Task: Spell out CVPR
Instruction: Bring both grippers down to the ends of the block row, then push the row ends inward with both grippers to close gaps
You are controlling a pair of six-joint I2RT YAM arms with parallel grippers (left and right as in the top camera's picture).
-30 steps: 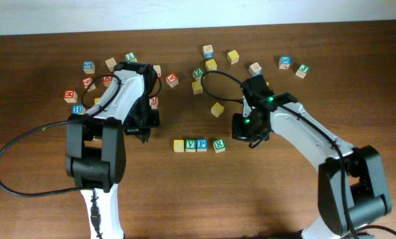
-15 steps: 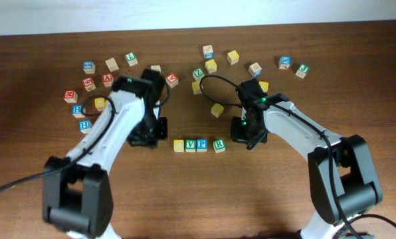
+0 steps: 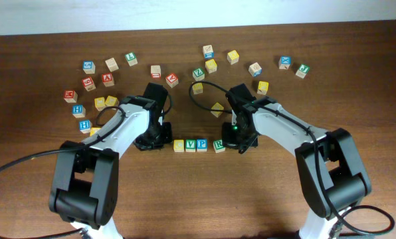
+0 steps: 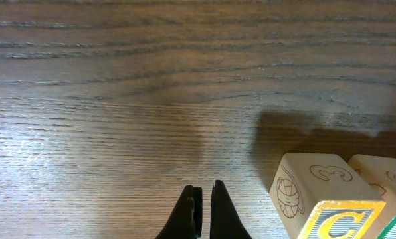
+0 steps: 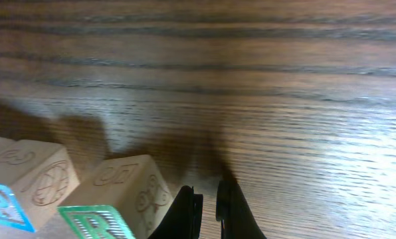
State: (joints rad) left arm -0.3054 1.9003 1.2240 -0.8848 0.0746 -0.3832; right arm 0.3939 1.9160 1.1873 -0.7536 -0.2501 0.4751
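Four letter blocks lie in a row at the table's middle: C (image 3: pixel 179 145), V (image 3: pixel 190 145), P (image 3: pixel 201 144) and R (image 3: pixel 218 145), with R a little apart from P. My left gripper (image 3: pixel 163 138) is shut and empty, low over the table just left of the C block (image 4: pixel 324 202), with its fingertips (image 4: pixel 202 209) beside it. My right gripper (image 3: pixel 233 141) is shut and empty just right of the R block (image 5: pixel 111 199), with its fingertips (image 5: pixel 208 206) close to that block's side.
Several loose letter blocks lie scattered along the back: a cluster at the left (image 3: pixel 92 84), some in the middle (image 3: pixel 211 65) and some at the right (image 3: pixel 286 62). A yellow block (image 3: pixel 217 108) sits behind the row, near my right arm.
Both arms have moved inward and down toward the row. The left gripper now sits at the C end and the right gripper at the R end. The blocks have not visibly moved.
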